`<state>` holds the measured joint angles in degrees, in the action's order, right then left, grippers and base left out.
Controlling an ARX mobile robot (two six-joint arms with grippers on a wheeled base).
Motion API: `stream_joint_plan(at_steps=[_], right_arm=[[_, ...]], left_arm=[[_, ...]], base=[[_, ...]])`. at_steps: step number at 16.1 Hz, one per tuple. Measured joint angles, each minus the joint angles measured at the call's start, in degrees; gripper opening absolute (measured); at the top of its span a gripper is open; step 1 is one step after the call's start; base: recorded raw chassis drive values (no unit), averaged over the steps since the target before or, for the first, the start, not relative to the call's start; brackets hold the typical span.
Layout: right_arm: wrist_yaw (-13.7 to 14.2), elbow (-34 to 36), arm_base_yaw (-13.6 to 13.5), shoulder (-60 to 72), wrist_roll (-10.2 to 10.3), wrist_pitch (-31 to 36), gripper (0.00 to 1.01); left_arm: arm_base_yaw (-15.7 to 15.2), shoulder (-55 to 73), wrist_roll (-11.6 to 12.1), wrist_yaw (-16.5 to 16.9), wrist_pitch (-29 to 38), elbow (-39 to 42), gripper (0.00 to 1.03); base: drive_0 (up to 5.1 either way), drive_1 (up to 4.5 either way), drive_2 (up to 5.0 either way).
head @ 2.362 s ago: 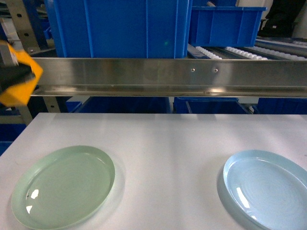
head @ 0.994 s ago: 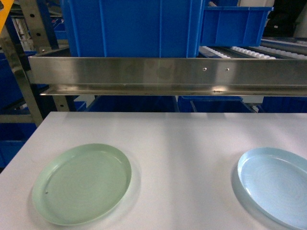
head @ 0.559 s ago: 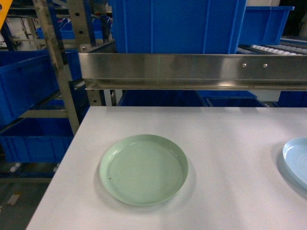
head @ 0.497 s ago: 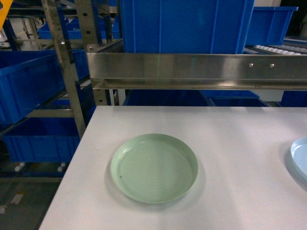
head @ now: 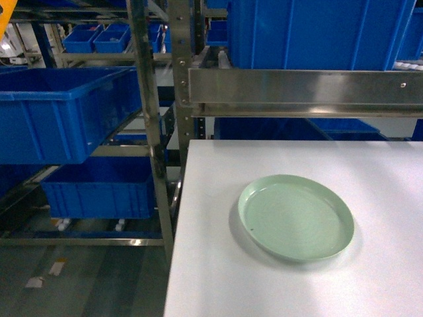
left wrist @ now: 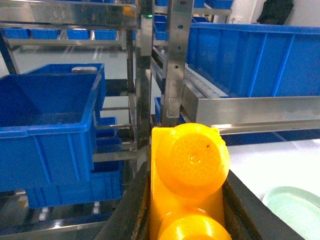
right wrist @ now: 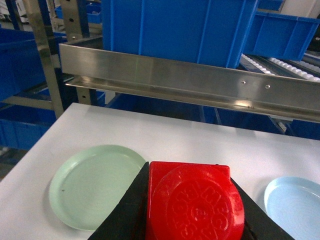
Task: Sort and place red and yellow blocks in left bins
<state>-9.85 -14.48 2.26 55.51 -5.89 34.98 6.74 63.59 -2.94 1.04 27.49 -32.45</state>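
Though cropped low, each jaws pair clamps its brick: yellow brick (left wrist: 187, 190), red cube (right wrist: 192, 205).

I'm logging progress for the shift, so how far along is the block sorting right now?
Picking up looks done: the left hand is shut on the yellow brick and the right hand on the red brick. The green plate lies empty. Left to do: neither brick has been dropped yet into the blue bins on the rack at the left.
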Motion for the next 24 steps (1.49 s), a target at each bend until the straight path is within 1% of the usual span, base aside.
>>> stream_joint_plan(at_steps=[3, 24], right_arm=[[0.0, 0.0, 0.0, 0.0, 0.0, 0.1, 0.27], [0.0, 0.0, 0.0, 0.0, 0.0, 0.1, 0.27]], left_arm=[[0.0, 0.0, 0.0, 0.0, 0.0, 0.0, 0.27], [-0.1, -0.1, 0.0, 0.0, 0.0, 0.0, 0.27]], base=[[-4.9, 1.32, 3.4], [-4.9, 2.47, 2.5]])
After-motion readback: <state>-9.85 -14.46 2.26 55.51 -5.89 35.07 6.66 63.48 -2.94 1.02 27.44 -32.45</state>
